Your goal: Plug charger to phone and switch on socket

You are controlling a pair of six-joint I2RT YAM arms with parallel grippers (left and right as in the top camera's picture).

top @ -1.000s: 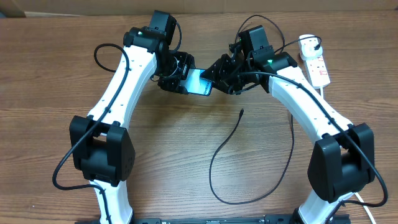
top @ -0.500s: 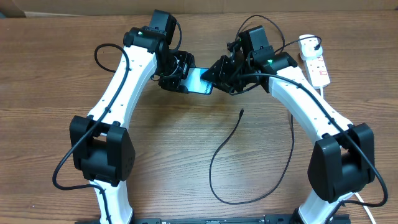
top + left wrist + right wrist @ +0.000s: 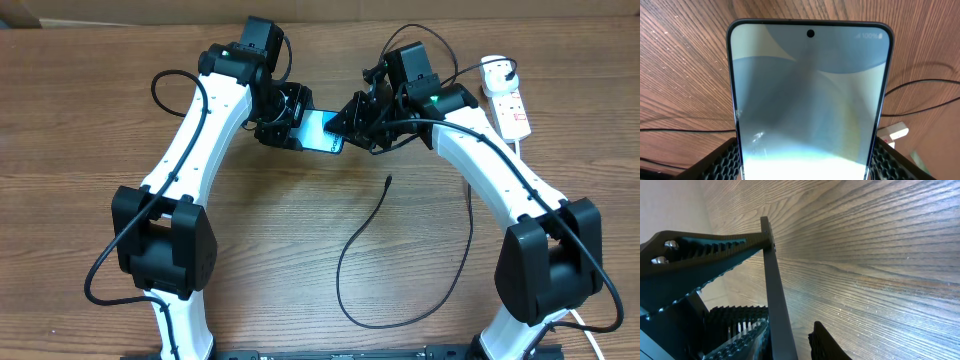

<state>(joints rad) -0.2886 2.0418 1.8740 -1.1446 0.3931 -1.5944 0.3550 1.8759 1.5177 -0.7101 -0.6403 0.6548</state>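
The phone (image 3: 322, 131), its light-blue screen lit, is held above the table with my left gripper (image 3: 300, 128) shut on its long edges. In the left wrist view the phone (image 3: 810, 100) fills the frame, and a black pad (image 3: 727, 162) presses each side. My right gripper (image 3: 347, 122) straddles the phone's other end. In the right wrist view the phone (image 3: 772, 280) is edge-on. The ridged pad (image 3: 735, 327) lies close on one face, and a gap shows at the other fingertip (image 3: 825, 342). The charger tip (image 3: 388, 181) lies free on the table. The socket (image 3: 512, 110) lies far right.
The charger's black cable (image 3: 345, 270) loops across the table's middle toward the front, then runs back up the right side. A white plug (image 3: 495, 70) sits in the socket's far end. Both white arms (image 3: 200, 130) flank the middle of the wooden table (image 3: 80, 120).
My right gripper's jaws have narrowed around the phone's end. The left gripper and the phone have stayed still.
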